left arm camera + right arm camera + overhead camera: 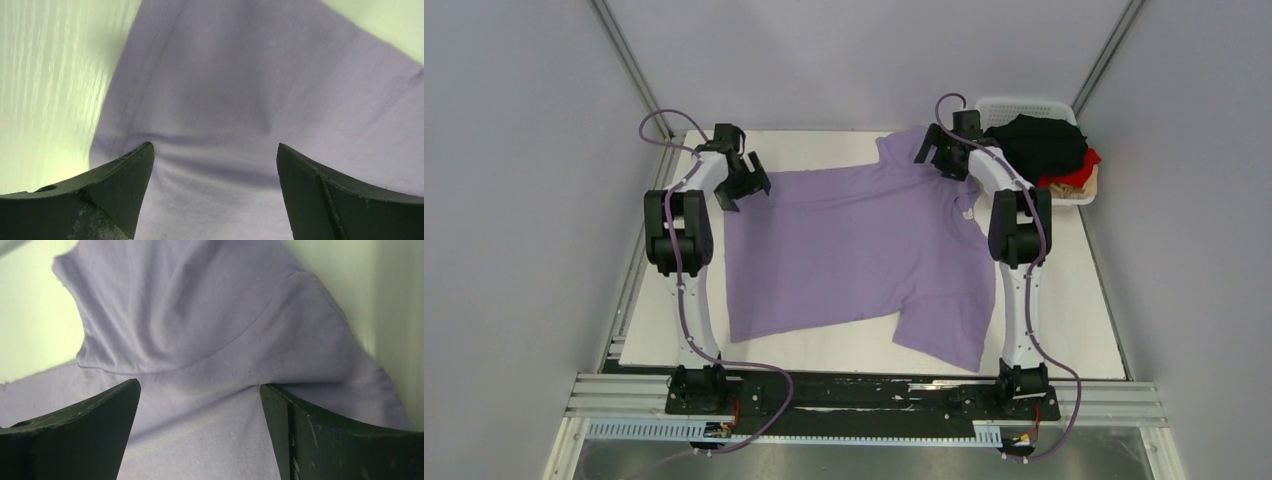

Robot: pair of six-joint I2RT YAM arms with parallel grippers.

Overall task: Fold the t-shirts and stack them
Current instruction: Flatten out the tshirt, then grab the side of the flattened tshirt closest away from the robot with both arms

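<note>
Right hand (199, 385), fingers (75, 435) spread wide, over the light purple t-shirt (190, 305); curved seam (240, 337) between them; pale tabletop (30, 330) alongside.

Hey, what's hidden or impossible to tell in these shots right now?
- Top view: the black shirt covers most of the pile in the basket; shirt count unclear.
- Top view: the right arm covers part of the purple t-shirt near its neck.
- Wrist views: whether left tool or right tool touches cloth, unclear.

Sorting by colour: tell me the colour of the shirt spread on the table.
The t-shirt is plain light purple; top external view shows it best.
</note>
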